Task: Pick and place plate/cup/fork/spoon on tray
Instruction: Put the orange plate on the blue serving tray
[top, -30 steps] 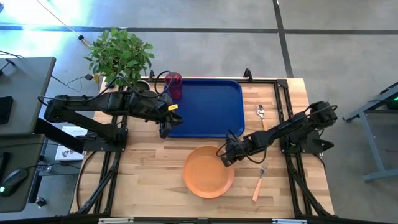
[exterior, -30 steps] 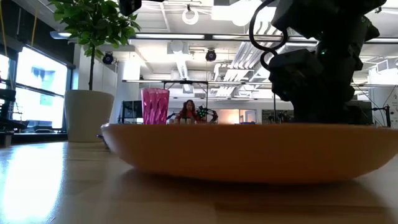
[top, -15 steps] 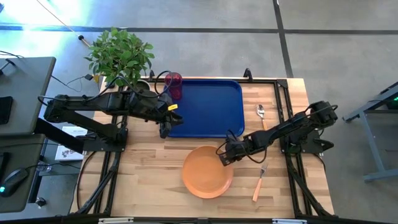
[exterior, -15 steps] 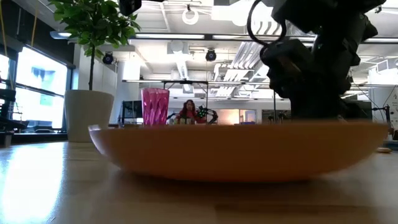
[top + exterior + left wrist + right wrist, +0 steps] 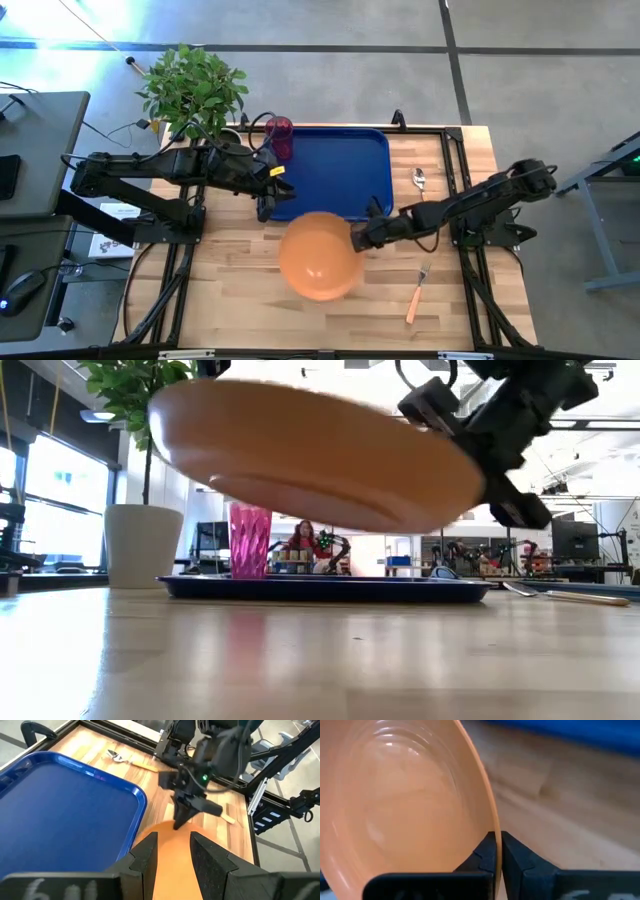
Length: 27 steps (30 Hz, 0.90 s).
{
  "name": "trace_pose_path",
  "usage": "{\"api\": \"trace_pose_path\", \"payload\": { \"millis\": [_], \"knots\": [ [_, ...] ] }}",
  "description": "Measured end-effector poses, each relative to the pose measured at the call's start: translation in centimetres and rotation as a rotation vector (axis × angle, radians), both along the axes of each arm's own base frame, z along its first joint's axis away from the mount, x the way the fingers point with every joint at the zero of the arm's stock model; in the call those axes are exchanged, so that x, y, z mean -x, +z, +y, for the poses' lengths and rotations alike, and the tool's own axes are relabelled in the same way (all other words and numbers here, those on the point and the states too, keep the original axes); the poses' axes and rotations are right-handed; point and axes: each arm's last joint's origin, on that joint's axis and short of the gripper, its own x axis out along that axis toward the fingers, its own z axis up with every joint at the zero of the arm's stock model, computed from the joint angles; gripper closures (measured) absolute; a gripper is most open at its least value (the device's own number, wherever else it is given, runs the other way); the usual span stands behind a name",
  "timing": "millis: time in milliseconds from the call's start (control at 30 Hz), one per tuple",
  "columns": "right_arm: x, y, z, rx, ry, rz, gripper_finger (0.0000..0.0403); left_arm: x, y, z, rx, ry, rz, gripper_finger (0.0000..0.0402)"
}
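The orange plate (image 5: 318, 256) hangs above the table's near middle, held by my right gripper (image 5: 357, 240), which is shut on its rim. In the low view the plate (image 5: 300, 455) is tilted, well above the wood. The dark blue tray (image 5: 340, 175) lies on the table at the far middle. The dark red cup (image 5: 279, 138) stands upright in the tray's far left corner. The spoon (image 5: 420, 180) lies right of the tray and the fork (image 5: 418, 292) near the right front. My left gripper (image 5: 263, 208) is open and empty at the tray's near left corner. My right gripper pinches the plate's rim (image 5: 494, 832) between its two fingers, on the side toward the table's right. One finger (image 5: 486, 851) lies on the plate's inner face and one on its underside. The fingers come slanting down from the right. The plate is lifted clear and tilted.
A potted plant (image 5: 192, 90) in a white pot (image 5: 140, 545) stands at the table's far left corner. Dark frame rails (image 5: 455, 170) run along the table's sides. Bare wood (image 5: 230, 290) lies near the front left.
My right gripper has risen and gone toward the table's left and the tray, carrying the plate. The plate first slid a little left on the table, then came up clear of it and now hangs tilted.
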Motion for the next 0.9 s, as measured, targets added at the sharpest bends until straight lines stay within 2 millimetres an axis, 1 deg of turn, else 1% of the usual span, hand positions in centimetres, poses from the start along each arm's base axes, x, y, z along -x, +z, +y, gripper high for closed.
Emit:
{"api": "trace_pose_path", "payload": {
  "millis": [133,267,500,633,767,900],
  "knots": [
    [0.1,1.1,-1.9,0.061,-0.059,-0.041,0.0402,0.0,0.0,0.0,-0.015,-0.008,0.000,0.0296],
    [0.4,2.1,-4.4,0.118,-0.105,-0.057,0.0402,0.0,0.0,0.0,-0.023,-0.013,0.001,0.0296],
    [1.1,2.9,-9.7,0.224,-0.182,-0.044,0.0403,0.0,0.0,0.0,-0.022,-0.013,0.001,0.0296],
    [1.8,2.8,-12.8,0.216,-0.180,-0.026,0.0403,0.0,0.0,0.0,-0.022,-0.012,0.001,0.0296],
    [2.7,2.7,-15.4,0.192,-0.160,-0.007,0.0403,0.0,0.0,0.1,-0.039,0.027,0.001,0.0296],
    [3.2,3.7,-17.4,0.213,-0.142,0.078,0.0403,0.0,0.0,0.3,-0.056,0.066,0.000,0.0296]
  ]
}}
